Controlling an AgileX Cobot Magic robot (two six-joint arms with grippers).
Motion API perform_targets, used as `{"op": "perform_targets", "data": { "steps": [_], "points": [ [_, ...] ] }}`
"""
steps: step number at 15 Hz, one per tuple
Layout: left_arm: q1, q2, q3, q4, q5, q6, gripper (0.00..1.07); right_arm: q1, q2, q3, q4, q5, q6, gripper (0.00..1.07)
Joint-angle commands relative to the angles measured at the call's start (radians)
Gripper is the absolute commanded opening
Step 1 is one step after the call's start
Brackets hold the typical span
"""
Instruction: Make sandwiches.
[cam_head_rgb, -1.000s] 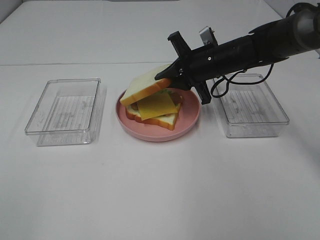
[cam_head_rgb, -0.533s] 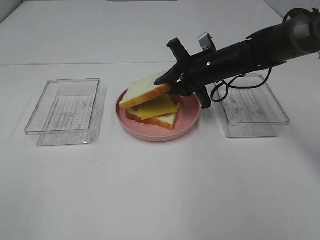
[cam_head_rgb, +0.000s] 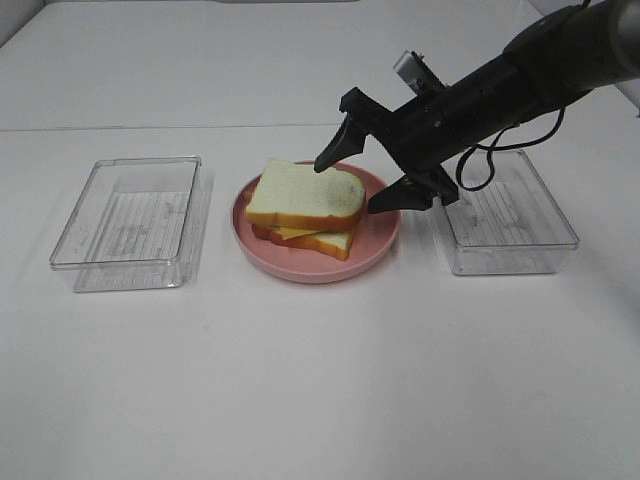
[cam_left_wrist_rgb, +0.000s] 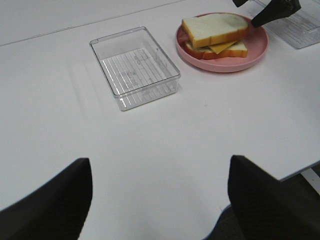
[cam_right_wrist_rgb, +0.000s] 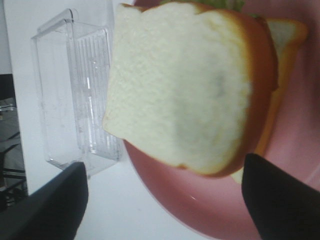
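Observation:
The sandwich (cam_head_rgb: 305, 205) lies stacked on the pink plate (cam_head_rgb: 300, 272): a bread slice on top, a yellow cheese edge (cam_head_rgb: 290, 233) under it, and a second slice at the bottom. My right gripper (cam_head_rgb: 355, 183) hovers open at the stack's right side, one fingertip above the top slice's back corner, the other low by the plate rim, holding nothing. The right wrist view shows the top slice (cam_right_wrist_rgb: 185, 90) close up, free between the spread fingers (cam_right_wrist_rgb: 280, 200), with a bit of green lettuce (cam_right_wrist_rgb: 225, 4) behind. My left gripper (cam_left_wrist_rgb: 160, 200) is open over bare table, far from the sandwich (cam_left_wrist_rgb: 215, 35).
A clear plastic tray (cam_head_rgb: 130, 220) stands left of the plate and another (cam_head_rgb: 505, 215) to its right, partly under the right arm. A black cable hangs from that arm over the right tray. The table's front edge (cam_left_wrist_rgb: 300, 172) shows in the left wrist view.
The right gripper lowered the tilted top bread slice onto the stack, then opened and let it go. The slice now lies flat on the cheese. The left gripper has not changed.

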Motion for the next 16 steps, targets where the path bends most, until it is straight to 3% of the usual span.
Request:
{"op": "perform_targets", "data": {
  "steps": [1, 4, 6, 12, 16],
  "points": [
    [0.0, -0.023, 0.006, 0.003, -0.01, 0.002, 0.72, 0.001, -0.07, 0.003, -0.249, 0.038, 0.115, 0.8],
    [0.0, -0.023, 0.006, 0.003, -0.01, 0.002, 0.72, 0.001, -0.151, 0.003, -0.485, 0.127, 0.193, 0.79],
    [0.0, -0.023, 0.006, 0.003, -0.01, 0.002, 0.72, 0.001, -0.267, 0.003, -0.656, 0.304, 0.206, 0.79],
    [0.0, -0.023, 0.006, 0.003, -0.01, 0.002, 0.72, 0.001, -0.642, 0.132, -0.785, 0.387, 0.205, 0.78],
    [0.0, -0.023, 0.006, 0.003, -0.01, 0.002, 0.72, 0.001, -0.951, 0.342, -0.828, 0.429, 0.205, 0.78]
  ]
}}
